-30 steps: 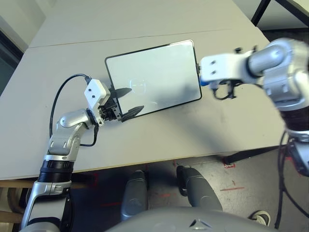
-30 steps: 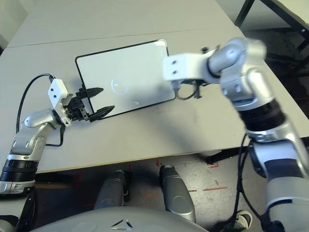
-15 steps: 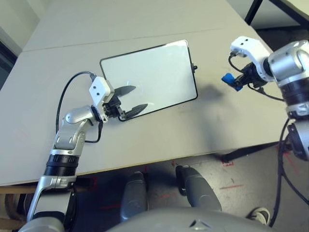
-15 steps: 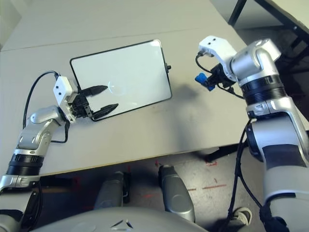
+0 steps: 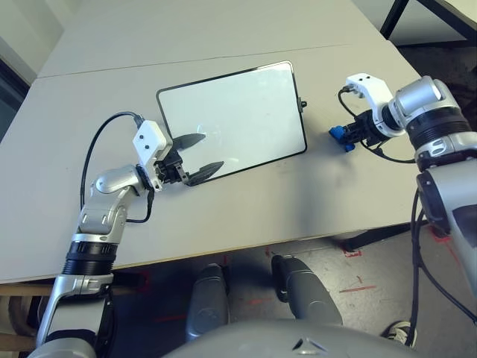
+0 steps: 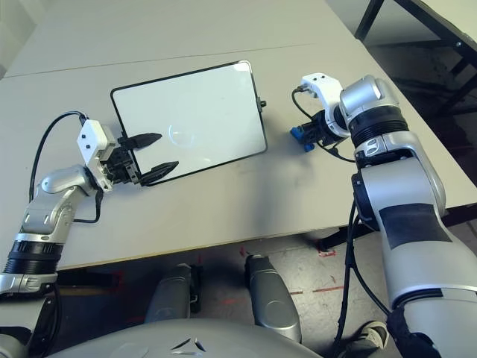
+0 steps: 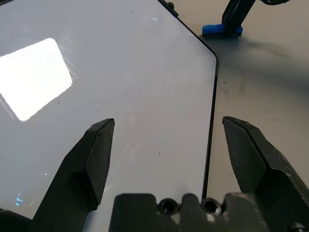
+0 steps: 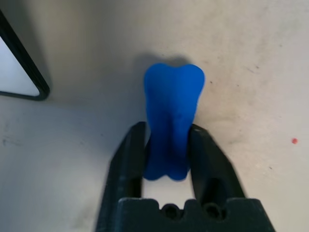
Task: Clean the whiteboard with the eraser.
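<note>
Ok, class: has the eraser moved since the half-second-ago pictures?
Yes: in the left eye view, the eraser has shifted toward the whiteboard and slightly nearer the robot.

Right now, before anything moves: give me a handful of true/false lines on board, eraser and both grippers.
1. The eraser is blue. True.
2. The eraser lies on top of the whiteboard. False: it is off the whiteboard, over the table on the robot's right side of it.
3. The left gripper has its fingers apart at the whiteboard's edge. True.
4. The eraser is between the left gripper's fingers. False: it is between the fingers of the right gripper.
5. The whiteboard has a thin black frame. True.
6. The whiteboard's surface is solid red. False: it is white.
</note>
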You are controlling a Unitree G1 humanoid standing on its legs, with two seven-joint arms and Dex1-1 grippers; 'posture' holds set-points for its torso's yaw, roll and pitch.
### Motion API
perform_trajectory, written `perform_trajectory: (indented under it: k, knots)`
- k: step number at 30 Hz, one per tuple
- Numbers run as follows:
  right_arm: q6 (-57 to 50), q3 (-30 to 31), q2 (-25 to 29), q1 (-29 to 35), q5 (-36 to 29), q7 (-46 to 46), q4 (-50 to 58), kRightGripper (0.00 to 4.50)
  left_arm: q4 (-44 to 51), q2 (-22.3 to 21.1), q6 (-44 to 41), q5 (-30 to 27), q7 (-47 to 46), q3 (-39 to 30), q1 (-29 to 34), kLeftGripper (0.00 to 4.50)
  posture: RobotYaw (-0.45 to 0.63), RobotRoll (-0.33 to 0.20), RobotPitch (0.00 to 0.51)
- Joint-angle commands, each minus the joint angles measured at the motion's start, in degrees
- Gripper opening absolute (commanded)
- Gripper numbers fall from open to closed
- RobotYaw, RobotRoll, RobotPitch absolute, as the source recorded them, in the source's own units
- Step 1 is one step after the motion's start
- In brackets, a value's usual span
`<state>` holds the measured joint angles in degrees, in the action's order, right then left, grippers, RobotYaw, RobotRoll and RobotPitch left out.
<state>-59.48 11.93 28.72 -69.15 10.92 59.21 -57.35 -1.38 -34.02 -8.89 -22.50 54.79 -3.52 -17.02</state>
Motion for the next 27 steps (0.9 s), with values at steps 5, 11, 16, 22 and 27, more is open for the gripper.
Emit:
perform_trajectory:
  k: [5, 11, 16, 22, 27]
  knots:
    - [7.2, -3.9, 5.3, 5.7, -5.5, 0.2, 11.9, 4.4, 3.8, -1.1, -4.9, -4.8, -3.1, -6.5, -0.1, 4.5, -0.11, 0.0, 0.131]
    - [18.1, -15.3, 9.6, 14.0, -14.6, -0.6, 21.2, 4.48, 2.2, -3.2, -8.9, -8.0, -10.4, -16.6, -2.0, 4.5, -0.11, 0.0, 0.14]
    - [32.7, -25.4, 8.0, 20.9, -20.2, -7.7, 22.6, 4.48, -3.4, -4.8, -10.5, -5.0, -19.5, -22.3, -2.5, 4.5, -0.1, 0.0, 0.14]
    - [46.0, -30.7, 5.8, 27.3, -23.5, -13.1, 19.6, 4.48, -10.1, -3.1, -9.5, -2.8, -32.3, -27.5, -3.3, 4.5, -0.09, 0.0, 0.124]
    - [53.1, -35.2, 3.2, 30.9, -27.4, -16.9, 18.8, 4.48, -12.9, -0.9, -6.1, -2.0, -36.3, -29.7, -1.2, 4.5, -0.08, 0.0, 0.114]
